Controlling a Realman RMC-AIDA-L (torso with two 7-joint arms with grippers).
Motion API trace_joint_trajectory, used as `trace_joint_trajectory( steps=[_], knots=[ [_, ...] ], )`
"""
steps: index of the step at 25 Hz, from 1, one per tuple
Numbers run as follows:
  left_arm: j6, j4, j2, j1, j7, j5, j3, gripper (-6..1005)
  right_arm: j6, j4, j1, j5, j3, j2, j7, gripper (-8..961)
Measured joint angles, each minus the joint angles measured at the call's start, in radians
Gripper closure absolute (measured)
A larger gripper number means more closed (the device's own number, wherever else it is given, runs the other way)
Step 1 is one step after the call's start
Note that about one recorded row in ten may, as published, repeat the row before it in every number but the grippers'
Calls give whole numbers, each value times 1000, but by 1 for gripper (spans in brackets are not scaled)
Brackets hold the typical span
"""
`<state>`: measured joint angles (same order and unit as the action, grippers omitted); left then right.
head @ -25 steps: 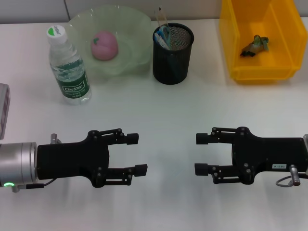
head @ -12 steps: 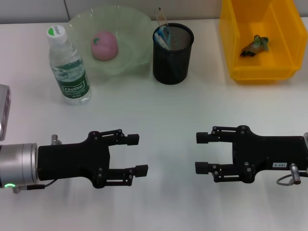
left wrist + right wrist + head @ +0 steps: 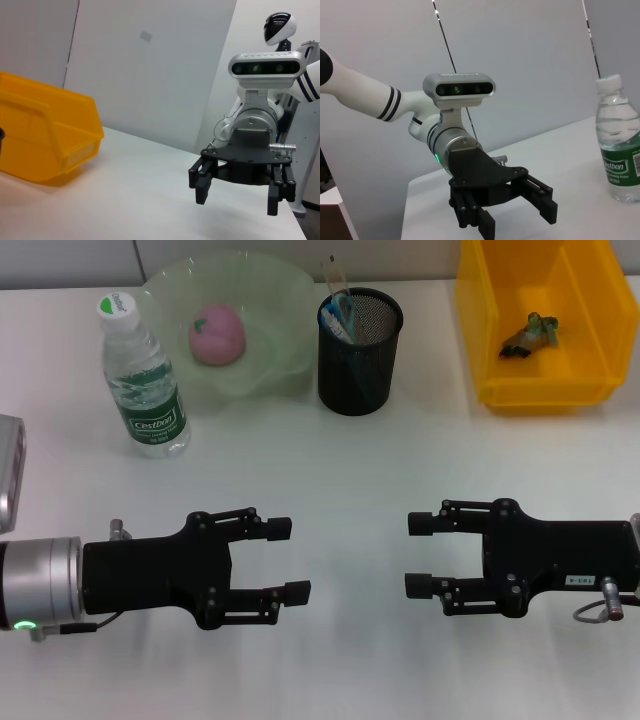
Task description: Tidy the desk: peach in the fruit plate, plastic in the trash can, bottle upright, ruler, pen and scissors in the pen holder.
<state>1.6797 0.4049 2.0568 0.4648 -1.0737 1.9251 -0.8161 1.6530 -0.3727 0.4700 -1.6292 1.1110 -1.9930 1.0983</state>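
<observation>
A pink peach (image 3: 217, 334) lies in the pale green fruit plate (image 3: 280, 300) at the back. To its left a clear bottle (image 3: 143, 380) with a green label stands upright; the right wrist view shows the bottle (image 3: 620, 145) too. The black mesh pen holder (image 3: 359, 352) holds a pen, blue-handled scissors and a ruler (image 3: 339, 302). A crumpled piece of plastic (image 3: 529, 332) lies in the yellow trash can (image 3: 480, 330). Both grippers hover low over the front of the desk, facing each other: left gripper (image 3: 289, 559) open and empty, right gripper (image 3: 419, 555) open and empty.
The left arm's grey wrist camera shows at the head view's left edge. The white desk surface (image 3: 350, 480) stretches between the grippers and the back row of objects. In the left wrist view the yellow bin (image 3: 45, 135) and the right gripper (image 3: 238, 192) appear.
The left gripper has crept slightly to the right and down in the head view. The right gripper has crept slightly up there. Everything else stays where it was.
</observation>
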Motion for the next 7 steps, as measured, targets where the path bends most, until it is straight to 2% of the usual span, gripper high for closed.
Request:
trace_joint_trajectory(
  steps=[7],
  knots=[
    [-2,1,0,1,0,0,1,214,1,0,-1,1,-5,-2,-1,226]
  ],
)
